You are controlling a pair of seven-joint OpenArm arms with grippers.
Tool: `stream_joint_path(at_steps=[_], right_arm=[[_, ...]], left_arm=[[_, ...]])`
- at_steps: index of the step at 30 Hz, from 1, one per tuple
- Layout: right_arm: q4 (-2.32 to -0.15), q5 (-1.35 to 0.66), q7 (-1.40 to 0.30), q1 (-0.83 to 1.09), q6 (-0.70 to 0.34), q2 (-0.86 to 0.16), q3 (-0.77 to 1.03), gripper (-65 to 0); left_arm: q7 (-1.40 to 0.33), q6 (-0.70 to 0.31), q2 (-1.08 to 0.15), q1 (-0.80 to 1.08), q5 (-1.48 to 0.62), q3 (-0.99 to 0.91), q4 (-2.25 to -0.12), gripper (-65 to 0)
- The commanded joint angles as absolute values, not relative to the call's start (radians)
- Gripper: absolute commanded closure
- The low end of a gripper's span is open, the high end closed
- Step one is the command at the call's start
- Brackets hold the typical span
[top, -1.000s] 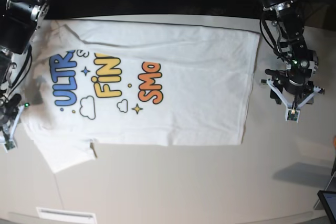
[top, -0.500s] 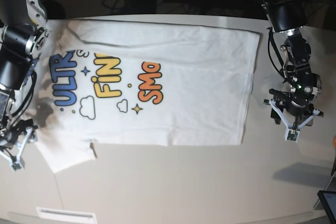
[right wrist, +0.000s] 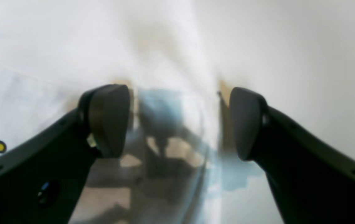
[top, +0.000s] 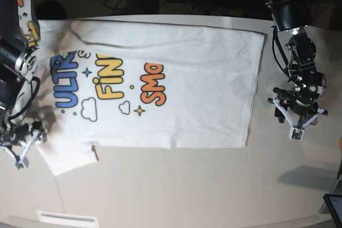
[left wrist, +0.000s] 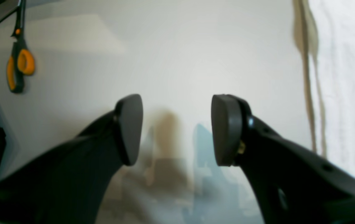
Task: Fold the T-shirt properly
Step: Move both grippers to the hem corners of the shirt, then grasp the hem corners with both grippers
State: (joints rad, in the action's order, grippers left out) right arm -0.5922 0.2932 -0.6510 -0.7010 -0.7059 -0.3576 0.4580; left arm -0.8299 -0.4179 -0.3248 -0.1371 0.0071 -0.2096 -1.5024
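Shirt: the T-shirt lies spread on the table, print side up, collar end toward my right arm, hem toward my left. The body is flat and roughly rectangular. The near sleeve sticks out past the lower edge.

Far side: one long edge looks turned in, since the lettering is cut off along its upper side. I judge this to be one lengthwise fold already made, but I cannot be sure.

Left gripper: released, jaws well apart, nothing between them. I hang it over bare table just beside the hem, not touching the cloth.

Right gripper: released, jaws wide, nothing pinched. I hover it over the sleeve-side edge of the shirt, cloth under one finger and bare table under the other.

Done: the shirt is laid out and smoothed, with perhaps one side brought in.

Left: the near sleeve and near long edge are not yet folded in, and no crosswise fold from hem to collar has been made. I judge most of the folding is ahead.

Clutter: scissors lie on the table well apart from the shirt.
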Motion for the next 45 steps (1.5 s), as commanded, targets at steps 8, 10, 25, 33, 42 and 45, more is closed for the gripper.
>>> stream_joint_path(at_steps=[8, 10, 25, 33, 42, 45], right_arm=[[-0.479, 0.288, -0.544, -0.748, -0.698, -0.404, 0.509, -48.2], [-0.461, 0.288, -0.527, -0.748, -0.698, -0.404, 0.509, -48.2], [-0.433, 0.288, -0.498, -0.727, -0.698, -0.400, 0.509, -21.8], [-0.433, 0.288, -0.499, -0.713, -0.698, -0.397, 0.509, -2.2], [-0.433, 0.288, -0.499, -0.700, -0.698, -0.397, 0.509, -1.5], [-0.433, 0.288, -0.499, -0.696, -0.698, -0.397, 0.507, -1.5]], left_arm=[[-0.814, -0.409, -0.355, -0.150, 0.010, -0.214, -1.520, -35.1], [-0.814, -0.409, -0.355, -0.150, 0.010, -0.214, -1.520, -35.1], [-0.814, -0.409, -0.357, -0.154, 0.010, -0.214, -1.515, -35.1], [-0.862, -0.409, -0.348, -0.226, -0.002, -0.216, -1.469, -35.9], [-0.923, -0.409, -0.343, -0.446, -0.254, -0.203, -1.168, -44.5], [-0.923, -0.409, -0.338, -0.499, -0.295, -0.202, -1.072, -46.9]])
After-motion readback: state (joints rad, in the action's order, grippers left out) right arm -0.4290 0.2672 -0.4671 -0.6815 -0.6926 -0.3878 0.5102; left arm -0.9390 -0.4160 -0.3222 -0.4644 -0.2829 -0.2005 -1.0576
